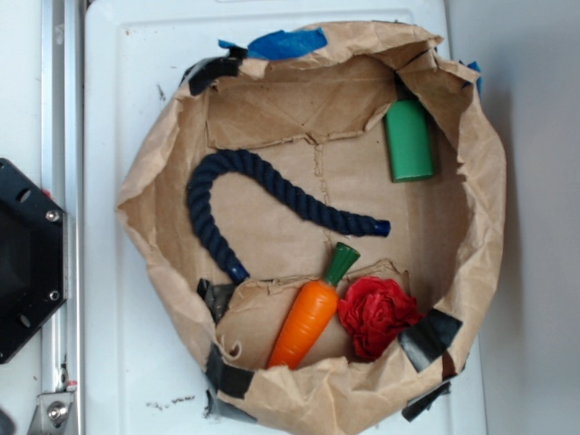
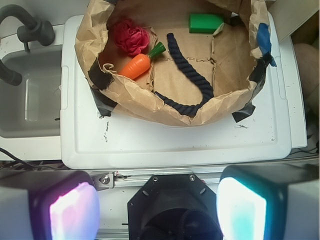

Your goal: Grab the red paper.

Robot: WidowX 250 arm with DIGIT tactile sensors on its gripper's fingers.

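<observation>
two glowing fingertip pads point(image 2: 72, 210) of the gripper point(image 2: 157, 207) fill the bottom of the wrist view, one pinkish, one teal, set wide apart with nothing between them, so the gripper is open and holds nothing. it hangs over the black robot base point(image 2: 172, 210) and a metal rail point(image 2: 150, 176), well away from the things.

beyond the rail lies a white plastic board point(image 2: 175, 145) serving as the desk, and on it sits a crumpled brown paper-bag tray with rolled walls point(image 1: 480, 181), patched with black tape point(image 1: 430, 335) and blue tape point(image 1: 285, 43).

inside, the crumpled bright red tissue-paper ball point(image 1: 376, 313) rests in one corner of the tray, against the paper wall and next to a piece of black tape. just beside it, touching or nearly so, lies an orange toy carrot with a green top point(image 1: 313, 313). a dark blue twisted rope point(image 1: 245, 204) curves across the middle of the tray floor. a green plastic bottle-shaped block point(image 1: 408, 140) lies near the opposite wall, well apart from the red paper.

a grey sink with a dark tap point(image 2: 27, 95) sits beside the board.
</observation>
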